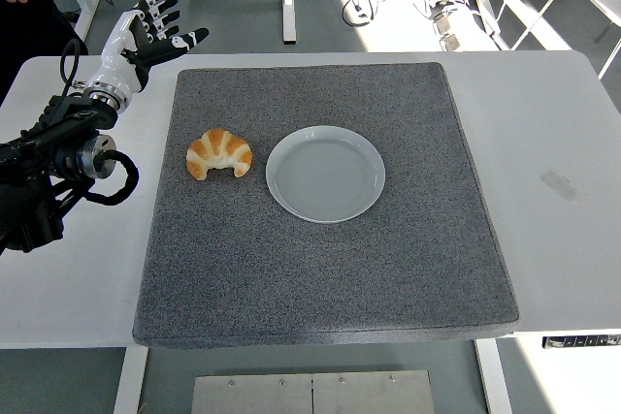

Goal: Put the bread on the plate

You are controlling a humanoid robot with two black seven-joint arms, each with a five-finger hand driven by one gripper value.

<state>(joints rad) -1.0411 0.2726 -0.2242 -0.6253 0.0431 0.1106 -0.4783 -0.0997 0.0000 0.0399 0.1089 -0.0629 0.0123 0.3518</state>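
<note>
A golden-brown croissant (219, 153) lies flat on the grey mat (320, 269), its curved ends pointing toward the near edge. Just to its right, close but apart, sits a round white plate (326, 174), upright and bare, near the mat's middle.
</note>
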